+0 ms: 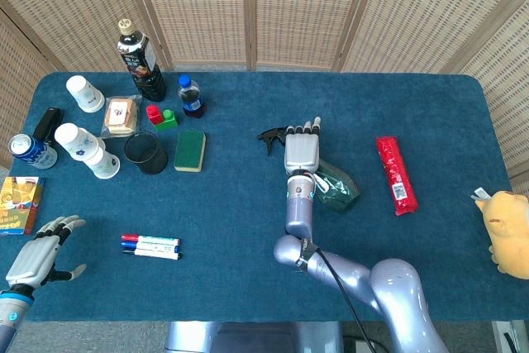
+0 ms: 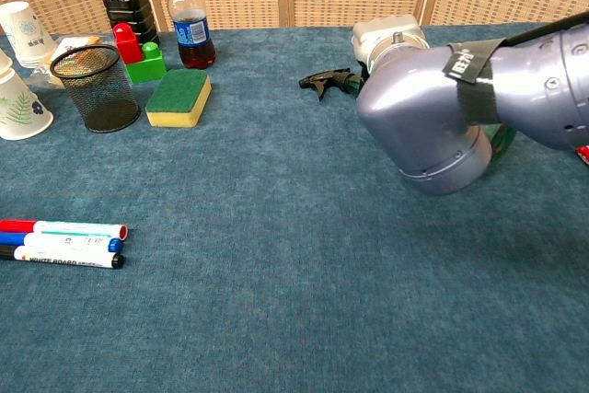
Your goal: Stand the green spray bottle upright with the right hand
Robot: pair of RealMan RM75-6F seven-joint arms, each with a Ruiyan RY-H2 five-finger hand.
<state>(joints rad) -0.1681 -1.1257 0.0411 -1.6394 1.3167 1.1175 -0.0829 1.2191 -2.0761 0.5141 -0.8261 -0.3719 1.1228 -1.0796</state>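
Black mesh cup [image 1: 146, 153] stands beside yellow-green sponge [image 1: 190, 150].

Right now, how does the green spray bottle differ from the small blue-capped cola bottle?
The green spray bottle lies on its side; the small blue-capped cola bottle stands upright. The spray bottle has a black trigger head, the cola bottle a blue screw cap. The right robot hand is over the spray bottle; nothing touches the cola bottle. Both rest on the blue table.
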